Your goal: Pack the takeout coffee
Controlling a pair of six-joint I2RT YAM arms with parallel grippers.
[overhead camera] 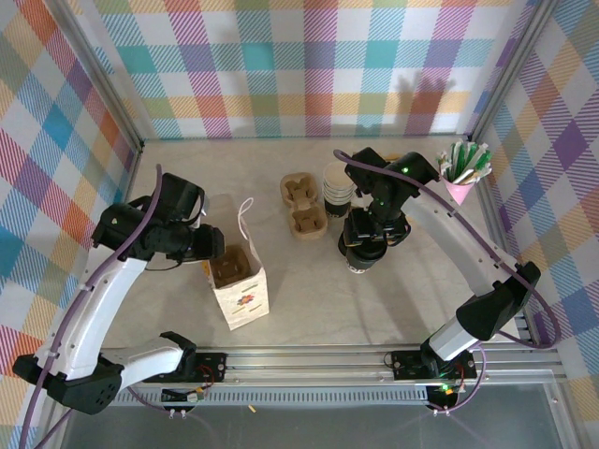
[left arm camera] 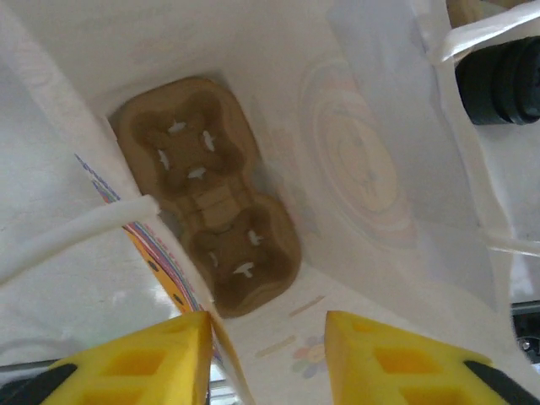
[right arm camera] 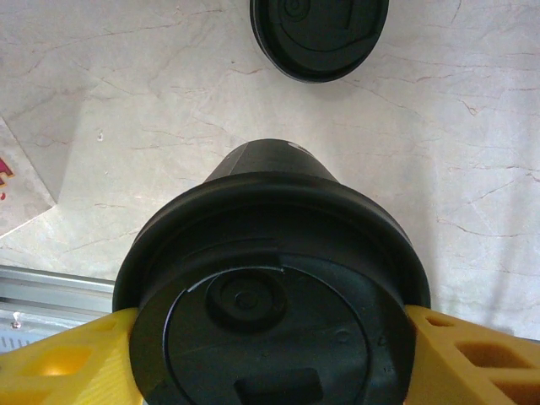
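Observation:
The takeout coffee (right arm camera: 270, 253), a dark cup under a round black lid, sits between the yellow fingers of my right gripper (right arm camera: 272, 314), which is shut on it just below the lid. From above, the cup (overhead camera: 360, 260) and right gripper (overhead camera: 367, 238) are right of the table's centre. A white paper bag (overhead camera: 245, 297) stands open at the left with a brown cup carrier (left arm camera: 207, 190) lying in its bottom. My left gripper (left arm camera: 266, 325) hovers over the bag's mouth, open, the bag's rim running up beside its left finger.
An empty brown carrier (overhead camera: 304, 208) and a stack of white-rimmed cups (overhead camera: 337, 187) stand behind the coffee. A loose black lid lies just beyond it. A pink holder of stirrers (overhead camera: 463, 170) is at the back right. A metal rail (overhead camera: 309, 360) edges the table front.

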